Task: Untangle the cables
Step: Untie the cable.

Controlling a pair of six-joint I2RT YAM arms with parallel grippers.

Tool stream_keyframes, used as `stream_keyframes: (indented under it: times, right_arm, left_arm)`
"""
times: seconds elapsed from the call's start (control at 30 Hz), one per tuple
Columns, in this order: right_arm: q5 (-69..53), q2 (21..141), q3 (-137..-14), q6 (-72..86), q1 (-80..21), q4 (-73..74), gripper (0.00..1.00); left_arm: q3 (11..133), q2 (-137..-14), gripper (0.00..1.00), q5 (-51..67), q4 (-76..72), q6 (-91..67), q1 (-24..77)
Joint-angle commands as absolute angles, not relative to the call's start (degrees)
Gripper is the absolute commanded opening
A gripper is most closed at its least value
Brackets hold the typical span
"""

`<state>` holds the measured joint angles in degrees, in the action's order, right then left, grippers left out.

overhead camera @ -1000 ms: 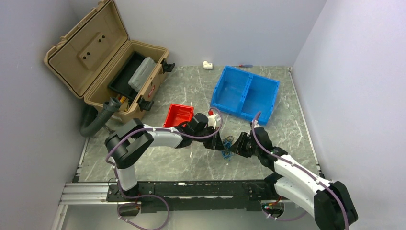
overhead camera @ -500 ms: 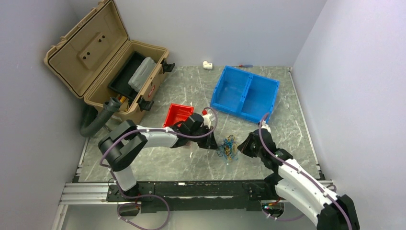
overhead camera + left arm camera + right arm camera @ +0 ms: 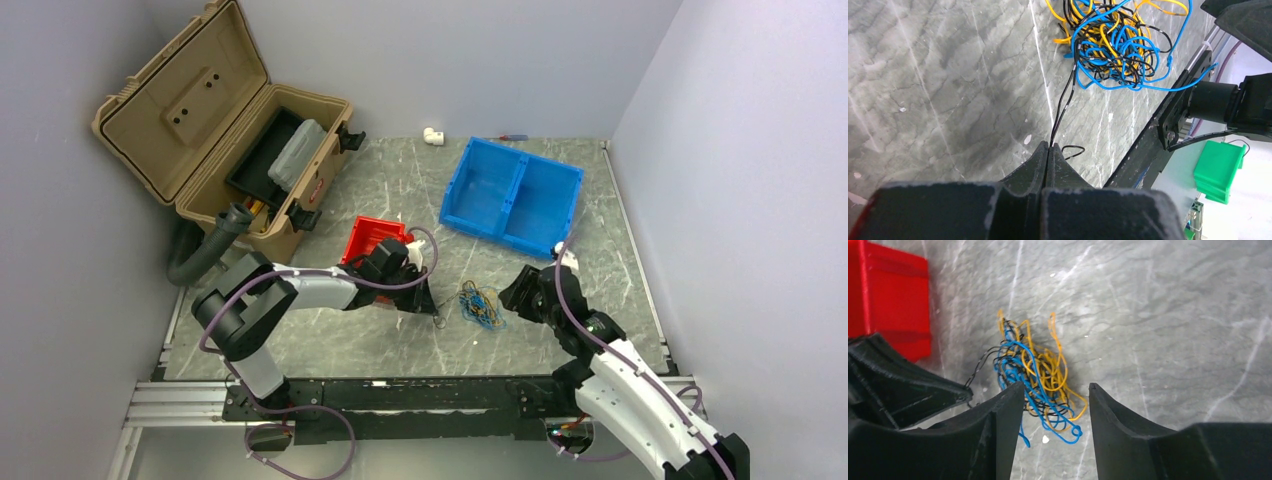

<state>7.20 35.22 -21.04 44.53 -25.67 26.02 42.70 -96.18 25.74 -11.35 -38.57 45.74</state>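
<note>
The cables [image 3: 481,305] are a small tangle of yellow, blue and black wires lying on the marble table between the two grippers. My left gripper [image 3: 430,301] is just left of the tangle and shut on a black wire [image 3: 1062,112] that runs from its tips [image 3: 1048,145] up to the tangle [image 3: 1113,42]. My right gripper [image 3: 513,293] is just right of the tangle, open and empty. In the right wrist view its gripper [image 3: 1056,390] frames the near edge of the tangle [image 3: 1035,372] without touching it, and the left gripper's fingers [image 3: 913,382] show at the left.
A red bin [image 3: 372,240] stands right behind the left gripper and also shows in the right wrist view [image 3: 888,300]. A blue two-part bin [image 3: 512,197] is at the back right. An open tan toolbox [image 3: 230,150] is at the back left. The table's front rail [image 3: 1168,120] is close.
The two grippers have moved apart, the left one to the left and the right one to the right. The tangle now lies on the table between them, with the black wire drawn out leftward.
</note>
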Motion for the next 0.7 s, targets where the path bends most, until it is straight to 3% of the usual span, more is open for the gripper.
stream_keyframes:
  times: [0.0, 0.23, 0.3, 0.4, 0.5, 0.67]
  right_arm:
    - [0.80, 37.02, -24.11, 40.04, -25.58, 22.31, 0.54]
    - [-2.96, 43.52, -23.20, 39.87, -25.56, 18.37, 0.56]
    - [-5.37, 45.57, -22.63, 39.54, -25.58, 16.21, 0.60]
    - [-8.53, 48.83, -21.96, 38.95, -25.53, 13.44, 0.60]
    - [-10.28, 51.61, -21.56, 38.77, -25.62, 11.59, 0.49]
    - [-11.47, 52.08, -20.64, 39.49, -25.49, 10.22, 0.28]
  left_arm:
    - [42.42, -96.38, 0.00, 28.10, -14.30, -37.49, 46.13]
    - [45.65, -95.04, 0.05, 24.07, -11.03, -37.35, 48.64]
    - [45.79, -94.72, 0.13, 23.50, -11.42, -37.94, 48.74]
    - [46.03, -94.57, 0.35, 22.51, -11.96, -38.71, 48.70]
    - [46.95, -95.37, 0.48, 22.58, -13.16, -40.08, 48.69]
    - [50.61, -99.35, 0.50, 22.80, -13.67, -43.58, 48.91]
